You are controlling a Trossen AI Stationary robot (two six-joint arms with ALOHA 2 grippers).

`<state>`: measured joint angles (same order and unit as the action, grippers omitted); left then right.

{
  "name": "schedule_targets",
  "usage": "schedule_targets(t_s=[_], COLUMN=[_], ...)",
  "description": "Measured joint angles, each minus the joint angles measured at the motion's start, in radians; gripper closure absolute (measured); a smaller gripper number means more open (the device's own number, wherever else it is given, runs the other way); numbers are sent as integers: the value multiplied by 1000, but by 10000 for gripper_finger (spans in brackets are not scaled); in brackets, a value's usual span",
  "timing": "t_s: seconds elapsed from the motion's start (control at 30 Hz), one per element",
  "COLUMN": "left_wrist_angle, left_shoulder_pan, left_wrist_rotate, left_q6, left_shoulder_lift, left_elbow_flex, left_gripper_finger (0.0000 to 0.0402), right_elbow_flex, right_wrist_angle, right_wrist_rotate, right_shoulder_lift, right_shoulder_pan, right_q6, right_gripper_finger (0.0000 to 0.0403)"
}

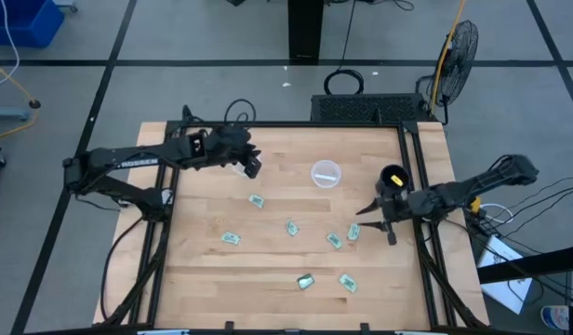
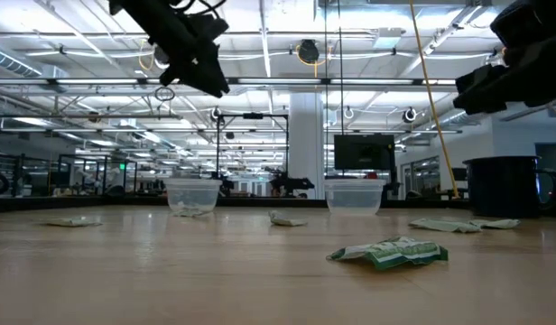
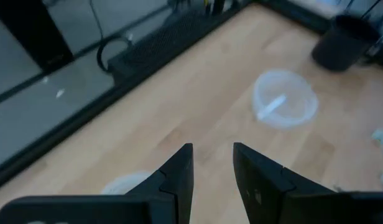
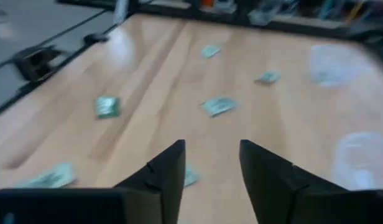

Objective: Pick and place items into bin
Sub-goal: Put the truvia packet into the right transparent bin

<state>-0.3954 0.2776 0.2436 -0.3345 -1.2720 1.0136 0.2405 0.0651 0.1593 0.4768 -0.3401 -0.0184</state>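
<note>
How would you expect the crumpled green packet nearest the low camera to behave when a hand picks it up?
The green packet looks thin and creased, so it would probably flex rather than stay stiff. It seems light, so a push would likely slide it across the wooden table. Lying nearly flat, it should neither roll nor tip.

Honestly nothing readable here. There's a strip of white lettering on the upper link of the dark left arm [image 1: 138, 161] in the overhead shot, but it's way too small to make out. The small flat green-and-white packets [image 2: 391, 253] clearly have some printing on them, but even the closest one on the wooden counter [image 1: 286, 274] is just a crumpled smear, no letters or numbers I can pick out.
</note>
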Motion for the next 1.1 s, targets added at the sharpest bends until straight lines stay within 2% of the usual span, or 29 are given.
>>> schedule_targets(t_s=[0.1,0.17,0.43,0.67,0.87,1.1], left_wrist_angle=[8,14,37,51,52,52], left_shoulder_pan=[-14,-21,-25,-25,-25,-25], left_wrist_rotate=[0,1,2,2,2,2], left_q6=[0,1,18,26,26,45], left_shoulder_lift=[-3,-5,-17,-19,-19,-19], left_elbow_flex=[0,0,0,0,0,0], left_gripper_finger=[282,282,282,282,282,282], right_elbow_flex=[-5,-21,-41,-41,-41,-38], right_wrist_angle=[-1,9,14,3,-98,-125], right_wrist_rotate=[-56,-57,76,75,75,110], right_shoulder_lift=[81,136,295,412,520,626], right_shoulder_pan=[-1,-2,-2,0,0,0], right_q6=[-71,-114,-131,-258,-258,-259], right_gripper_finger=[236,232,237,238,238,253])
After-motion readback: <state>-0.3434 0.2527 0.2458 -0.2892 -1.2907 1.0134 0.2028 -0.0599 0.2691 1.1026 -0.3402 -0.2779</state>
